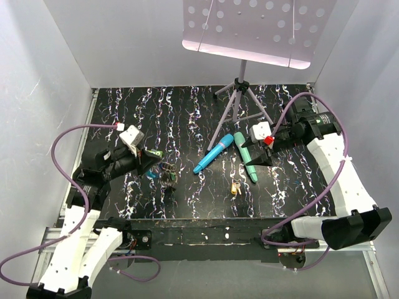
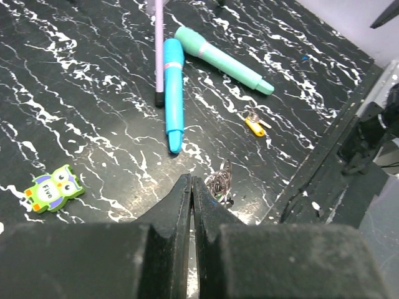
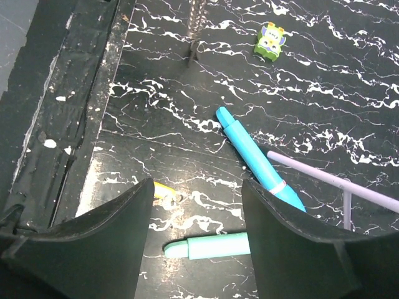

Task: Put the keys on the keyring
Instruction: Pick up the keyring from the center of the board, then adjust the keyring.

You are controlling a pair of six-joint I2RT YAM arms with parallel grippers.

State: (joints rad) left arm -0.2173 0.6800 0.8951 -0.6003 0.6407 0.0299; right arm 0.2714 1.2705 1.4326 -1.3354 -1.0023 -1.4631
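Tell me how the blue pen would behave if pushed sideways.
The blue pen looks round and smooth, so it would probably roll. Its tapered end suggests it might veer in an arc. It seems stiff plastic, unlikely to bend.

The word "Five" stands on the belly of the green owl tag [image 2: 53, 188], lying left of the blue pen [image 2: 174, 93] (the right wrist view shows the tag's lettering too small to read).

A yellow-headed key [image 2: 254, 125] lies flat on the black counter [image 2: 93, 93], with the grey chain-like keyring [image 2: 219, 183] bunched apart to its left.
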